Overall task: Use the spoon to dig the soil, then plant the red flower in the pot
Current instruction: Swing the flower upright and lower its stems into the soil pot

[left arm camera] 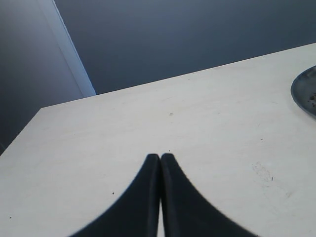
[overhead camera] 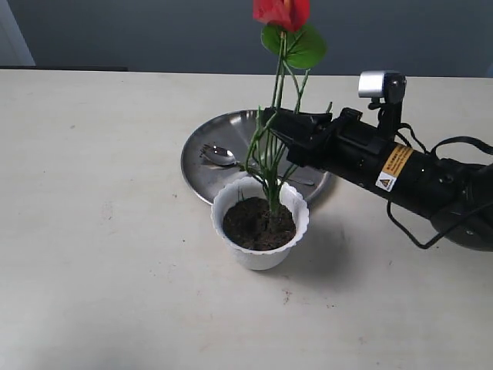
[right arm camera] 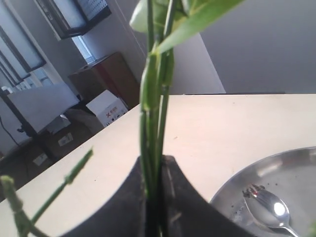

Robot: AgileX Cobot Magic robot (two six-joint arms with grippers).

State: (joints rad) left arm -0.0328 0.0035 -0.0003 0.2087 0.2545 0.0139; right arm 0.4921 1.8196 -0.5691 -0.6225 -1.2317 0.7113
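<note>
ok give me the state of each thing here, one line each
red flower: upright, stems standing in the soil, held by the right gripper
soil: fills the pot, dark and crumbly
pot: upright on the table
spoon: lying on the steel plate, not held
steel plate: flat on the table behind the pot
right gripper: shut on the stems
left gripper: shut, holding nothing

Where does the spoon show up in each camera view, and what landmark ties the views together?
Exterior view: the spoon lies on the steel plate, behind the pot.
Left wrist view: no spoon; only the plate's edge shows.
Right wrist view: the spoon lies on the plate, beside the flower stems.
Shared landmark: the steel plate.
</note>
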